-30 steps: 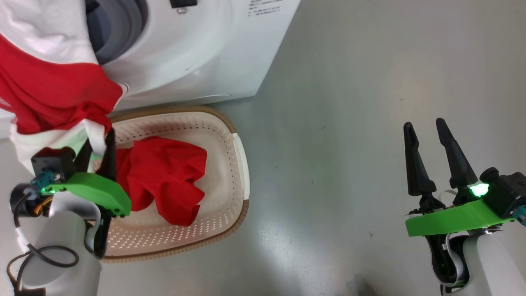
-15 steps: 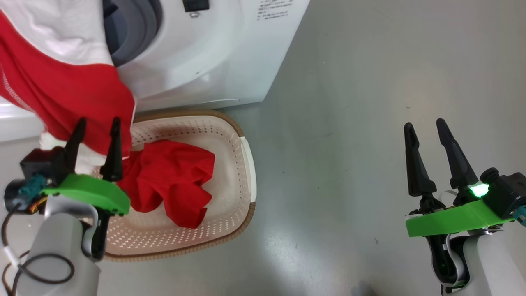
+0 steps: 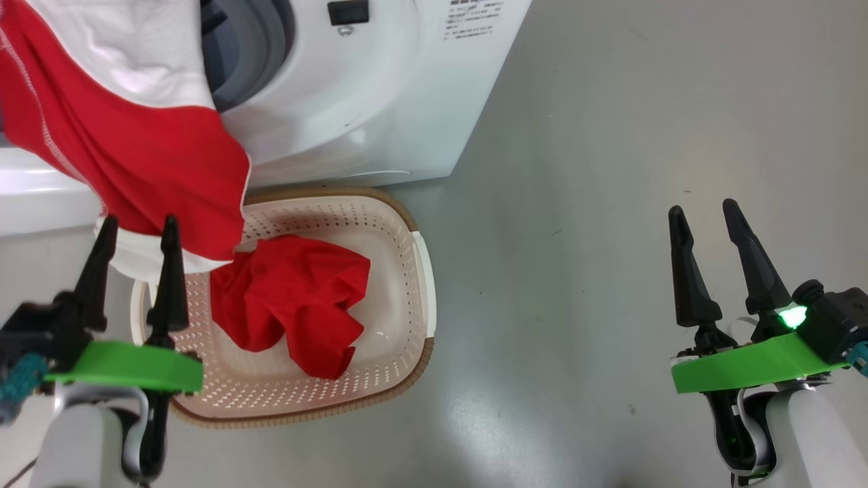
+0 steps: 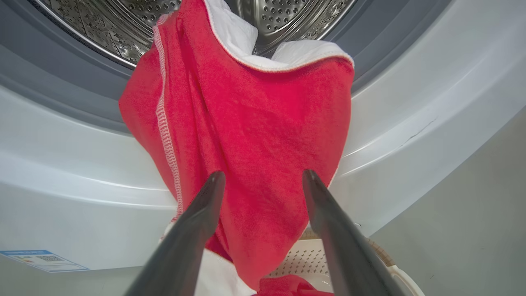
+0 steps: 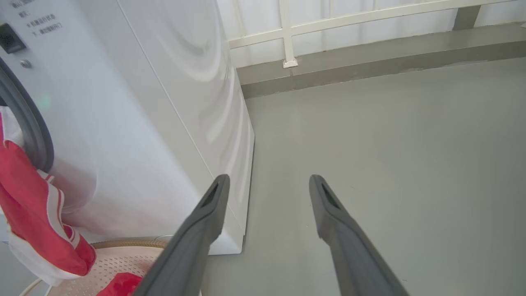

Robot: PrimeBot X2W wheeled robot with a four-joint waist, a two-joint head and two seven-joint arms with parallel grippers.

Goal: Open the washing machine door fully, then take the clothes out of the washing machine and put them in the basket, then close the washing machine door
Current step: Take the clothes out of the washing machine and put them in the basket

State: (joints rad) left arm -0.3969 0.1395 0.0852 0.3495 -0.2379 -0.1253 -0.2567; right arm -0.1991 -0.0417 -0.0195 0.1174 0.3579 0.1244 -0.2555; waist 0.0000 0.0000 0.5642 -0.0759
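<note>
My left gripper has 2 black fingers on a bright green mount; my right gripper matches. The soft red cloth garment has a white panel and white stitched edges. The big white washing machine has a grey rubber ring. The oval cream plastic basket is dotted with holes, with a brown woven-look rim; the crumpled cloth piece in it is plain red.

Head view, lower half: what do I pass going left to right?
First the left gripper, jaws open → crumpled red fabric garment → right rim of the oval cream perforated plastic basket holding it → grey floor → right gripper, jaws open.
</note>
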